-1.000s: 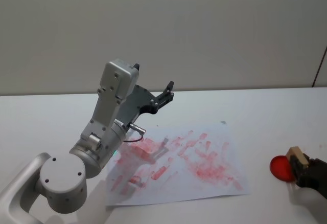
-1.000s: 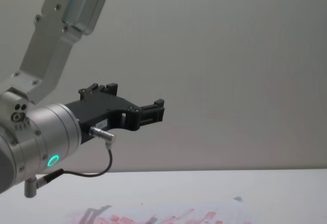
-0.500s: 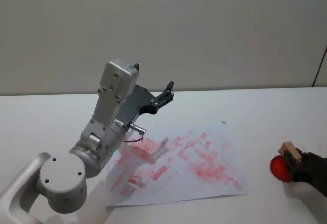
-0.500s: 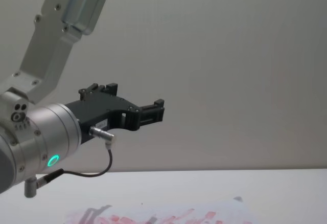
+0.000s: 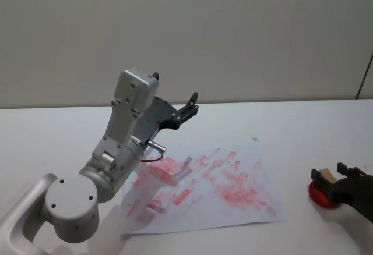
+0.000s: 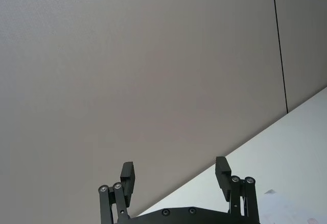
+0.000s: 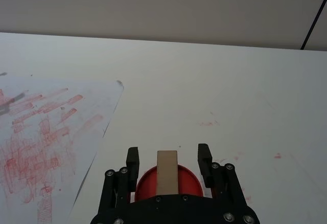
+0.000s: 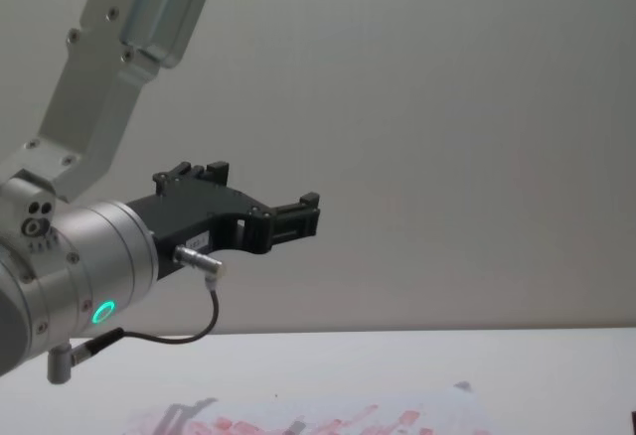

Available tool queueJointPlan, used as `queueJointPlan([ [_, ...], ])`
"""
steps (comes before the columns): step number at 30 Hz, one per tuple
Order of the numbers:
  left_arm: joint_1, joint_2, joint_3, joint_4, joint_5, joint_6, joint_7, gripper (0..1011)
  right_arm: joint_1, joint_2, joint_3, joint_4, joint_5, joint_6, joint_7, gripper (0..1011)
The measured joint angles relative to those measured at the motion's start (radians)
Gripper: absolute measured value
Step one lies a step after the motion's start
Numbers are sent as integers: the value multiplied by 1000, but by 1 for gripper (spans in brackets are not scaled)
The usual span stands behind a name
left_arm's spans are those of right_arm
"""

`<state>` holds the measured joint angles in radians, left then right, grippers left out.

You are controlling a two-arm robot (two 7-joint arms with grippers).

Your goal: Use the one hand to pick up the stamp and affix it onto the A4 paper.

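Note:
The stamp [image 7: 167, 175], a tan wooden block, stands upright on a round red ink pad [image 7: 190, 181] at the table's right side. My right gripper [image 7: 168, 155] is open around it, with a gap between each finger and the wood. In the head view the stamp [image 5: 327, 178] and right gripper [image 5: 328, 172] sit at the right edge, to the right of the A4 paper [image 5: 204, 208]. The paper [image 7: 46, 132] lies flat and is covered in red stamp marks. My left gripper [image 5: 189, 105] is held high above the paper's far edge, open and with nothing in it [image 6: 174, 172].
The big silver left arm [image 5: 116, 150] with its green ring light [image 8: 102, 312] and black cable stands over the paper's left part. Faint red smudges [image 7: 209, 124] mark the white tabletop [image 5: 303, 133] beyond the pad. A grey wall rises behind the table.
The right gripper held the stamp tilted over the red pad, then moved it left onto the pad and opened its fingers. The left arm has not moved.

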<state>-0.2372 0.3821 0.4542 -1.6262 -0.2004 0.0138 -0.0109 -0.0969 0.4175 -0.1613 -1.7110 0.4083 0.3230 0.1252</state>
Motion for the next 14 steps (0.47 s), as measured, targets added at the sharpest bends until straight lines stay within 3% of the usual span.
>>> queueJointPlan([
  [11,0,0,0,0,0,0,0,1001,8,-2,-2,7,-7,0,7,979],
  [14,0,0,0,0,0,0,0,1001,9,-2,-2,7,-8,0,8,1001],
])
